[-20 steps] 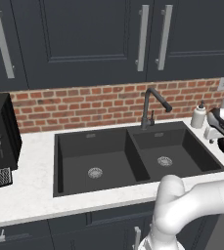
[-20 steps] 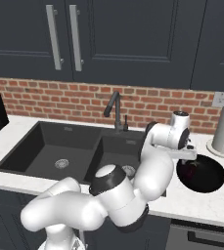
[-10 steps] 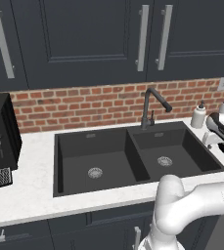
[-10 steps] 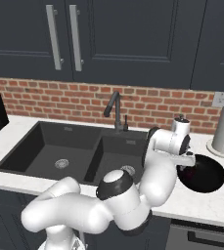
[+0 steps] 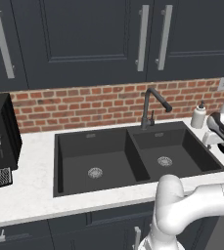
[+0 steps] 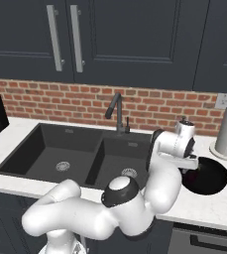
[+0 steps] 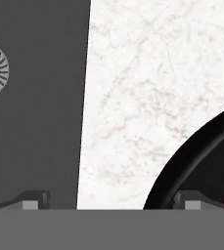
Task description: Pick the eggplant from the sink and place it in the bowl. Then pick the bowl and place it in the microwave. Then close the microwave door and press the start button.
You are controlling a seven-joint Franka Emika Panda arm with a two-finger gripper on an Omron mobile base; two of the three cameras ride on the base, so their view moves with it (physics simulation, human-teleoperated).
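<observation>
Your gripper [image 7: 111, 201] is wide open and empty — beside the bowl [image 6: 207, 176]. Center it over the rim — then close.

Sink [image 5: 133, 161] was matte black, drains [image 5: 95, 172] silver-grey. Tap [image 5: 151, 106] dark. Table [image 5: 30, 190] white marble with faint beige veining. Bowl [image 6: 210, 178] plain black. Wall behind showed red brick pattern [image 5: 84, 105], pale mortar. Cupboard doors [image 5: 84, 39] dark grey-blue, handles [image 5: 143, 36] silver. Arm [image 6: 110, 208] white, dark joints.
</observation>
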